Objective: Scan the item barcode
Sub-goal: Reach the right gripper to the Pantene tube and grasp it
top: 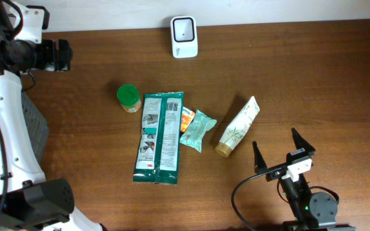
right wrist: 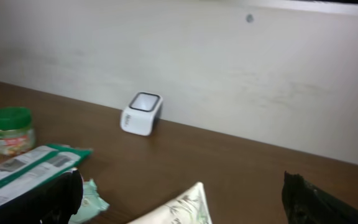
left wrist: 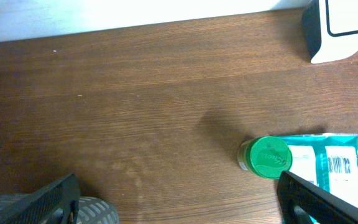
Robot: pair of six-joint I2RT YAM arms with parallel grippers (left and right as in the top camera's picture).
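Lying in a loose cluster near the middle of the surface point(top: 313, 77) are the items. A jar point(top: 128, 98) with a green lid stands upright at the left. Just right of it a long teal pack point(top: 160, 136) lies flat, running from far to near. A small teal sachet point(top: 198, 129) touches the pack's right edge, with an orange packet point(top: 186, 117) showing between the two. A white tube point(top: 237, 127) with a gold cap lies on a slant to the right of the sachet, cap toward the near side.

A barcode point(left wrist: 335, 164) shows on the pack's upper face in the left wrist view, close to the jar. The white scanner point(top: 184, 36) stands at the far edge of the surface by the wall point(right wrist: 229, 74), well apart from the cluster.

The left gripper point(top: 65, 56) hangs over the far left corner, well away from every item, its jaws spread wide and holding nothing. Its wrist view looks down on the jar and the pack's end.

The right gripper point(top: 275, 140) sits at the near right, near the tube's cap end but not touching it, jaws likewise wide apart and empty. Its view looks across the surface toward the scanner, with the jar, pack, sachet and tube in the foreground.
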